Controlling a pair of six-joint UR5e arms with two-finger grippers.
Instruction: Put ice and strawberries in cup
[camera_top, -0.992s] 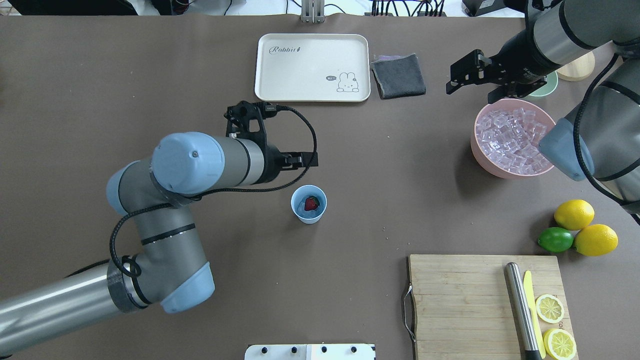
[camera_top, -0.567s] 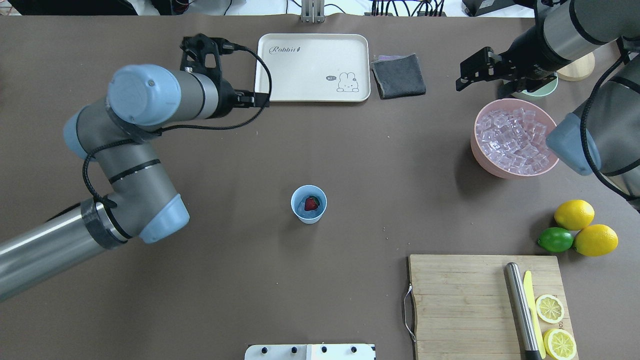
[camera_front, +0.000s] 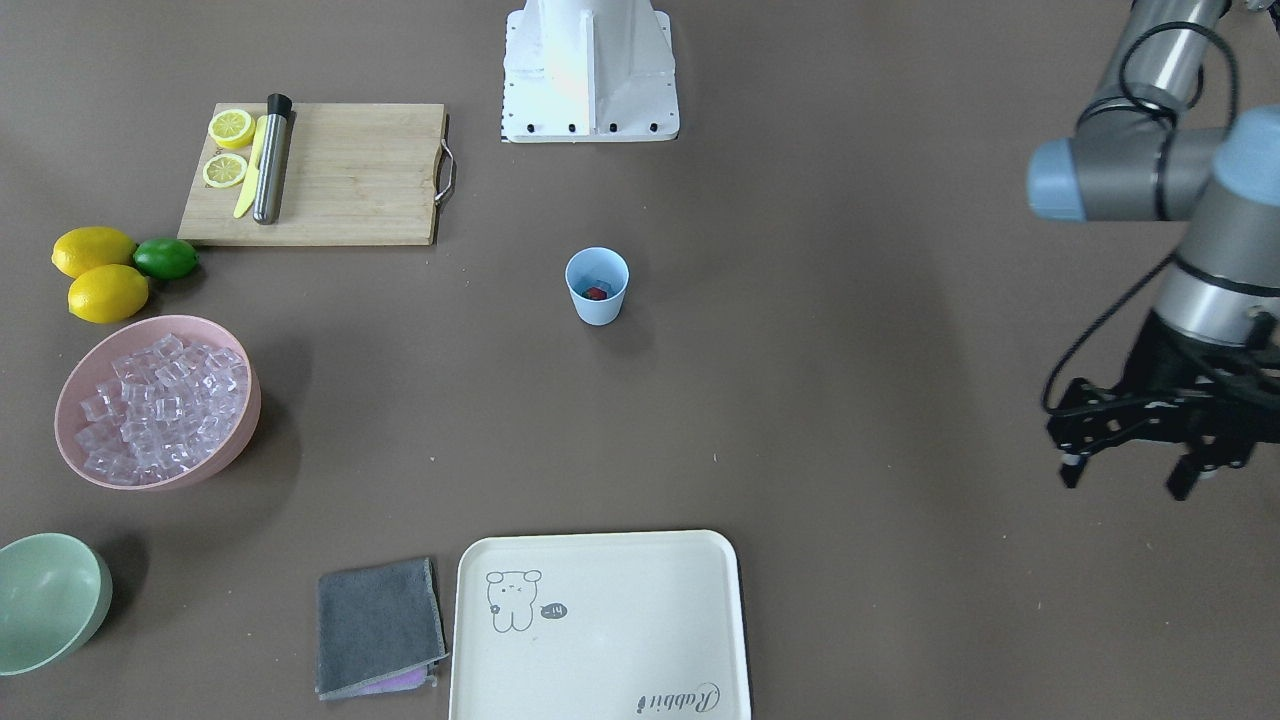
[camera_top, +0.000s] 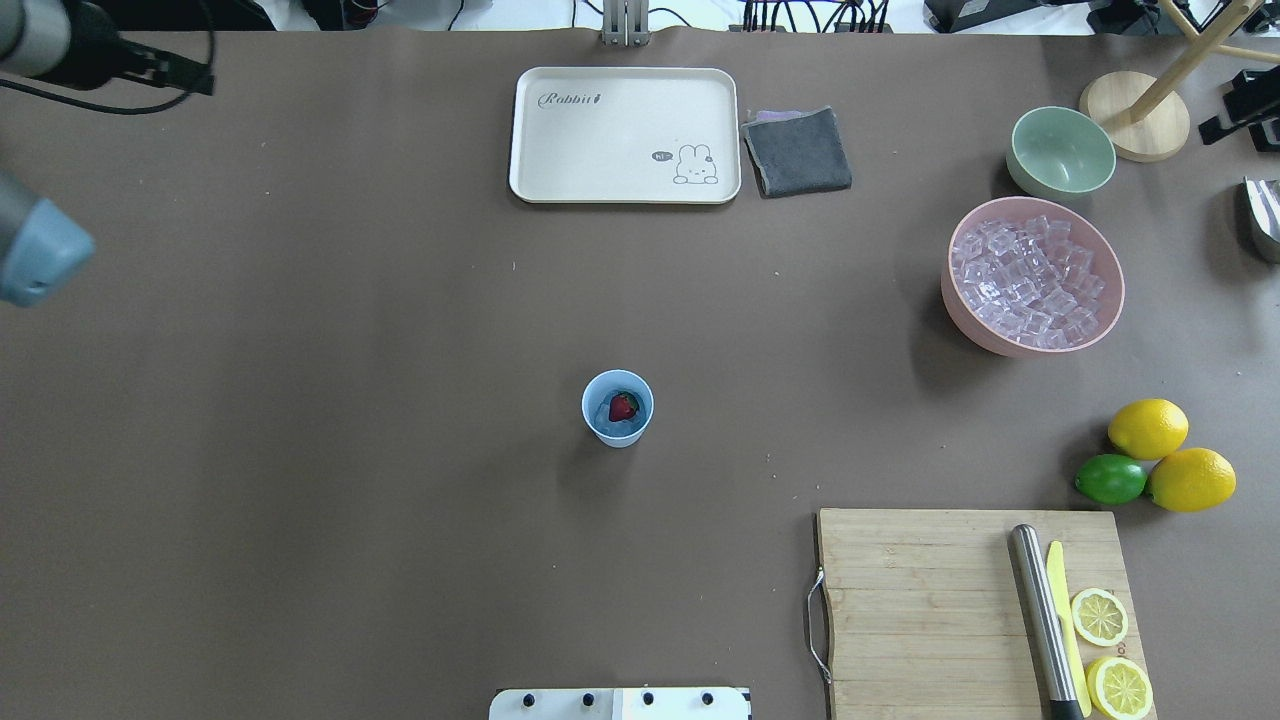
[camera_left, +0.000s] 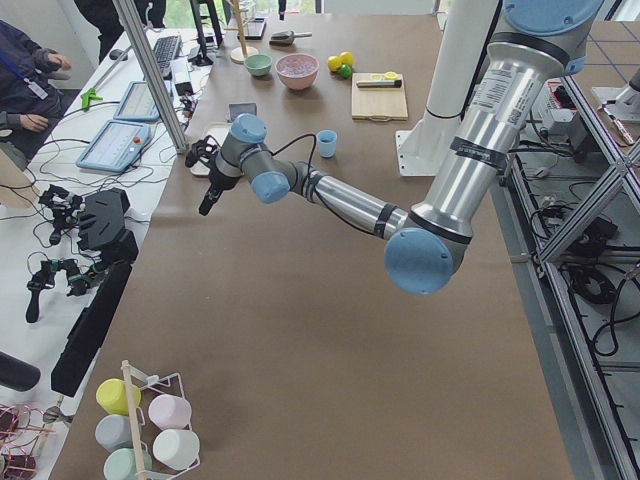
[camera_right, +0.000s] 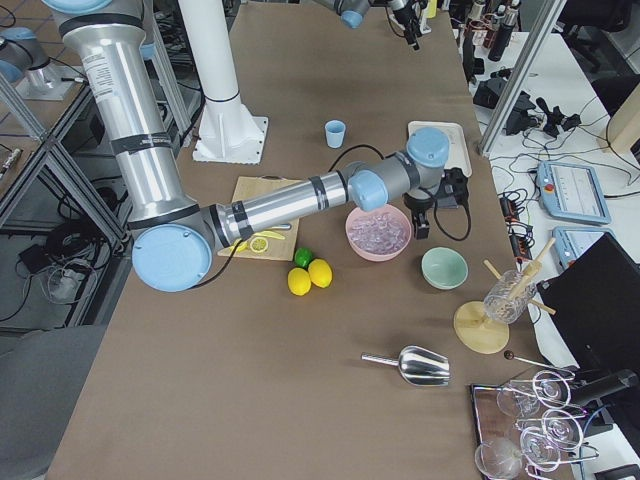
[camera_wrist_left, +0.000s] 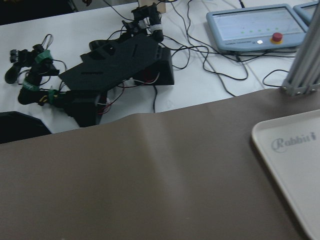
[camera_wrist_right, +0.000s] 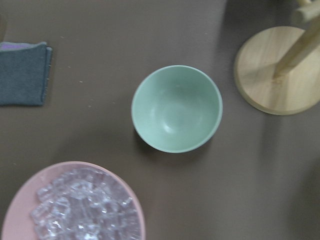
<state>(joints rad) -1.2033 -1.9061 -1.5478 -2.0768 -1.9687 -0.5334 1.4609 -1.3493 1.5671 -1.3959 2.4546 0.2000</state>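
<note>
Overhead exterior shows the cup (camera_top: 617, 432) upright in the middle of the counter (camera_top: 300, 500), with the strawberry (camera_top: 623, 406) lying inside it. The ice (camera_top: 1030, 280) is heaped in the pink bowl (camera_top: 965, 325), well apart from the cup (near the green bowl (camera_top: 1062, 150)). The left end effector (camera_front: 1128, 480) hangs to one side — fingers spread wide, holding nothing. The right end effector (camera_right: 425, 222) hangs near the bowls — its spread I cannot tell.

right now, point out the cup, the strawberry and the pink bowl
cup (camera_front: 597, 306), front-facing view, outer wall
strawberry (camera_top: 623, 406), overhead view, red body
pink bowl (camera_top: 962, 312), overhead view, outer wall
</note>
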